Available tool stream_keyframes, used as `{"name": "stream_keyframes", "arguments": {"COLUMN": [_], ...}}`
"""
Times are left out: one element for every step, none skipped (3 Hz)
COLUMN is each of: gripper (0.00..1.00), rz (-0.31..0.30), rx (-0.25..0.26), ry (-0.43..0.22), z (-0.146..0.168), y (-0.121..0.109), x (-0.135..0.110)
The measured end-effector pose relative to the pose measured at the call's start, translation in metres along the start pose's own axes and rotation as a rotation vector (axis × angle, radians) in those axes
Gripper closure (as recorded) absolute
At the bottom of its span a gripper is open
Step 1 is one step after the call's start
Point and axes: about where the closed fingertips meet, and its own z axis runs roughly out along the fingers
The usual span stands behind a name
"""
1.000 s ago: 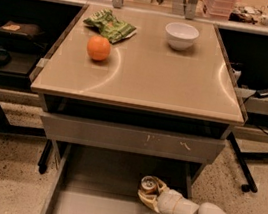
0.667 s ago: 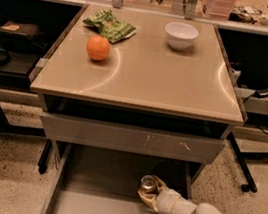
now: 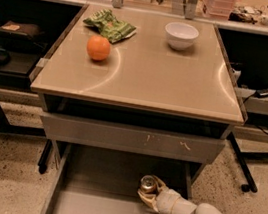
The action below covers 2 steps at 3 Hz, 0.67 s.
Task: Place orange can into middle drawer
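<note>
Hand (image 3: 147, 192) grips half-hidden orange can (image 3: 148, 183) inside middle drawer (image 3: 90, 209).

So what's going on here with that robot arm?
The robot's gripper is down inside the open middle drawer, closed around the orange can near the drawer's right side. It has not let go yet. An orange fruit, a white bowl and a green bag sit on the tabletop above.

Worktop (image 3: 144, 75) glossy beige. Orange fruit (image 3: 98, 47) and green bag (image 3: 110, 25) near back-left corner, white bowl (image 3: 180, 35) by back edge. Drawer front (image 3: 131, 138) grey, pale scratches. Below front edge, right of centre: cream pincer (image 3: 148, 195) clasps orange can (image 3: 148, 184), golden, silver top, in plain grey middle drawer (image 3: 97, 209).
</note>
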Motion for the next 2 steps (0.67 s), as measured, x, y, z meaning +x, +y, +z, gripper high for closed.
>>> {"name": "stream_keyframes", "arguments": {"gripper": [0.83, 0.59], "rz": [0.0, 0.0], "rx": [0.0, 0.0], "ry": [0.0, 0.0], "z": [0.0, 0.0001], "y": [0.0, 0.0], "x": [0.0, 0.0]}}
